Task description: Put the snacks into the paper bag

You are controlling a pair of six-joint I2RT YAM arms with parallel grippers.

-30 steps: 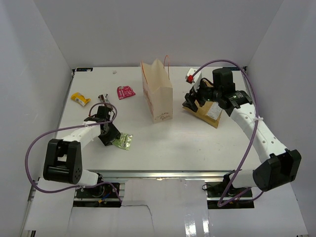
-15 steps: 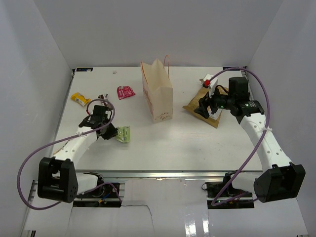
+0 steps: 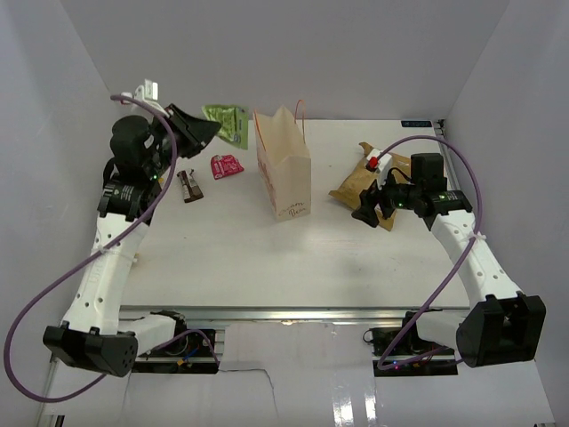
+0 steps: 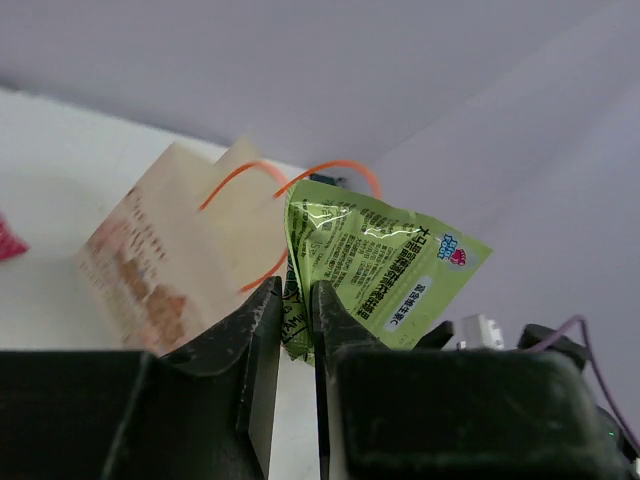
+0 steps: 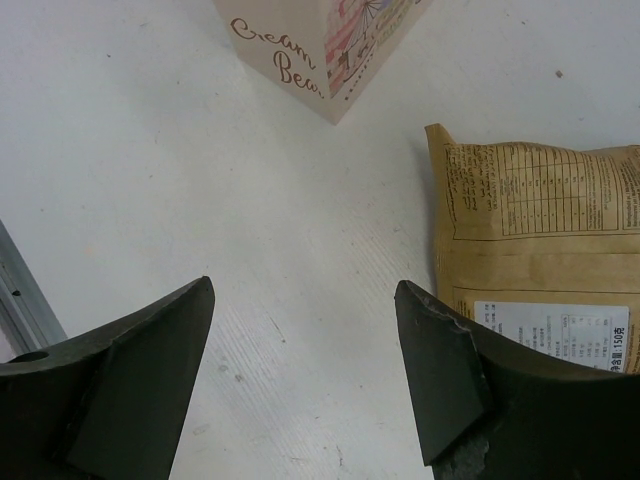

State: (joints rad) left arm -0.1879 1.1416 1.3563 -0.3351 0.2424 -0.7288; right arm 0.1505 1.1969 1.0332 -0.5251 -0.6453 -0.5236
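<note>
Now, top view: the left gripper has risen from the near-left worktop, carrying one green packet beside the mouth of one paper bag near the far edge. One brown-gold pouch lies toward the right edge. One red wrapper and one dark bar lie toward the far-left corner.

Left wrist view: the fingers pinch the packet.

Right wrist view: the right gripper is spread wide and empty, just beside the pouch.

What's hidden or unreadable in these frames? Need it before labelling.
Paper bag interior: top view, its own walls hide it.
Brown-gold pouch: right wrist view, cut off by the right edge and a finger.
Green packet lower edge: left wrist view, hidden by the fingers.
Dark wrapper left of the bag: top view, too small to identify.
</note>
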